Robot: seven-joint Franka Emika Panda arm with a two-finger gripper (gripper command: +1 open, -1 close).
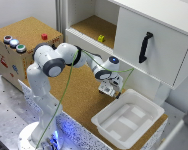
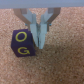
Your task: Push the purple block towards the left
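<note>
Wrist view: small purple cube with yellow letter markings [image 2: 22, 43] sits on the brown cork tabletop [image 2: 62, 65] touching the side of the light-blue two-finger claw [image 2: 41, 40], whose fingers are nearly closed on nothing, so push goes sideways through that contact face

Pretty bright, even lighting in the exterior view, looks like it's coming from overhead, so shadows are soft. The white bin [image 1: 128, 119] and cabinet door [image 1: 151, 44] are nearly blown out. Whole frame is low-res and a bit mushy. Small blue glow at the arm's base [image 1: 54, 136]. Wrist view is blurrier still: the gripper [image 2: 41, 31] is soft-edged, the cork counter [image 2: 62, 62] is grainy, with a faint shadow beside the purple block [image 2: 22, 44].
</note>
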